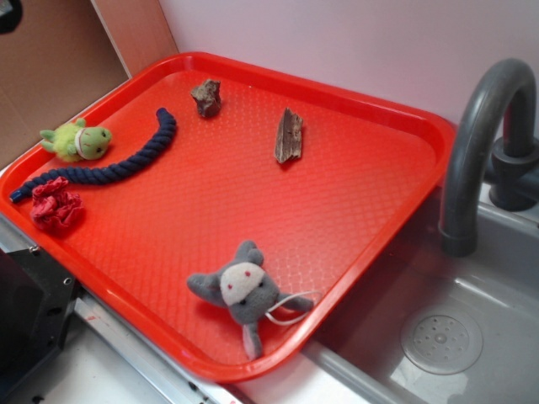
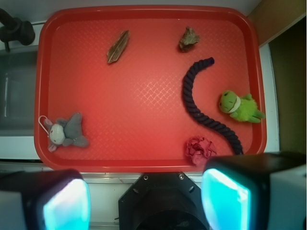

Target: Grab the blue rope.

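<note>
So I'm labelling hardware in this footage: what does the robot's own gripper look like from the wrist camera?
The gripper shows two blurred black fingers with rounded corners at the bottom of the wrist view, their faces glowing pale cyan. Between them sits a black housing with small screws on its top edge. No cables or markings are visible.

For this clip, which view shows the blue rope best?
The wrist view: it looks straight down on the blue rope, showing its whole curve between the green plush and the red fabric wad, though its lower end meets the gripper finger. The exterior view shows the rope complete but at a slant, near the tray edge.
</note>
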### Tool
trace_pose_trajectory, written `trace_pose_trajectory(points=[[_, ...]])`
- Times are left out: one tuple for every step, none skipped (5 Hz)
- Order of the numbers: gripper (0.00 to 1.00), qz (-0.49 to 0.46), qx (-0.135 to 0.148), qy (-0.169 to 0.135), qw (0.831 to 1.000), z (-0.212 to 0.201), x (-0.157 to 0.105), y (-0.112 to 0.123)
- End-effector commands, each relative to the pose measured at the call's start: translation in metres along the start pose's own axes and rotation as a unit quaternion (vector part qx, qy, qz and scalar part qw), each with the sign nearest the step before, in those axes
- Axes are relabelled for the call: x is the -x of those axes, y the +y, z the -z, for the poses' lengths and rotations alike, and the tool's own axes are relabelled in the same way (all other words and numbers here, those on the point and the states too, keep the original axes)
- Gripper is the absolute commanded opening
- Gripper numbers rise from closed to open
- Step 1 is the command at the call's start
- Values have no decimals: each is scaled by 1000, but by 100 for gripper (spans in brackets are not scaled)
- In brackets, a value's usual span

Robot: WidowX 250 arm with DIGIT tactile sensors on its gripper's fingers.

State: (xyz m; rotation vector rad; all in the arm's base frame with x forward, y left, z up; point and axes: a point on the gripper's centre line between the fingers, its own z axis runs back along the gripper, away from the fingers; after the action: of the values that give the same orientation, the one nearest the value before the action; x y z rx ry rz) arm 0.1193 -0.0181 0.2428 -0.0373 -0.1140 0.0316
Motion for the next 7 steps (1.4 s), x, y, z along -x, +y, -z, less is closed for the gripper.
trace_pose_trajectory(points=[[100,0,0,0,1000,0,0,0],[100,72,-2,-33,997,11,-17,19],[100,147,-17,-59,987,21,-30,37],[100,200,-38,-65,977,37,-39,47],[100,190,-58,-46,979,58,-48,61],[100,171,-83,-24,981,79,-53,71],[100,167,-102,-7,981,100,-59,78]])
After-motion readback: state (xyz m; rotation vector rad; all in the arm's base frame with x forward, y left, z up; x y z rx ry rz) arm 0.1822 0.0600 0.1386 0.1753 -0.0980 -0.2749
